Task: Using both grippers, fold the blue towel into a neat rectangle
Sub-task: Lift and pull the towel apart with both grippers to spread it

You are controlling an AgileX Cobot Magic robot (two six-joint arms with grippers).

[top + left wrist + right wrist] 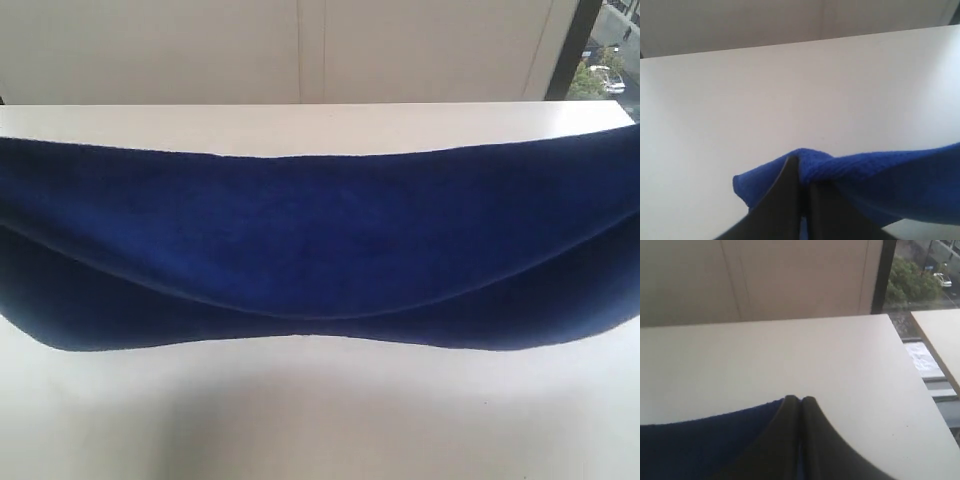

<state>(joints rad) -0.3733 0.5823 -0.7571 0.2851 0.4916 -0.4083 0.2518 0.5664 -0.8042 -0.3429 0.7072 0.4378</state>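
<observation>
**Blue towel (320,250) held up between two grippers**

Left gripper (801,167): black fingers pressed together, pinching a towel corner. The towel sags in a doubled band above the white table (300,420). Right gripper (800,401): fingers likewise clamped on its edge.

1. A flat white table top (320,420) spreads wide.
2. Behind it stands a pale beige panelled wall (300,50).
3. A black window frame (885,275) borders green trees (910,282) and a white car (943,279) outside.
4. A second pale table (940,335) stands apart beside the first.
</observation>
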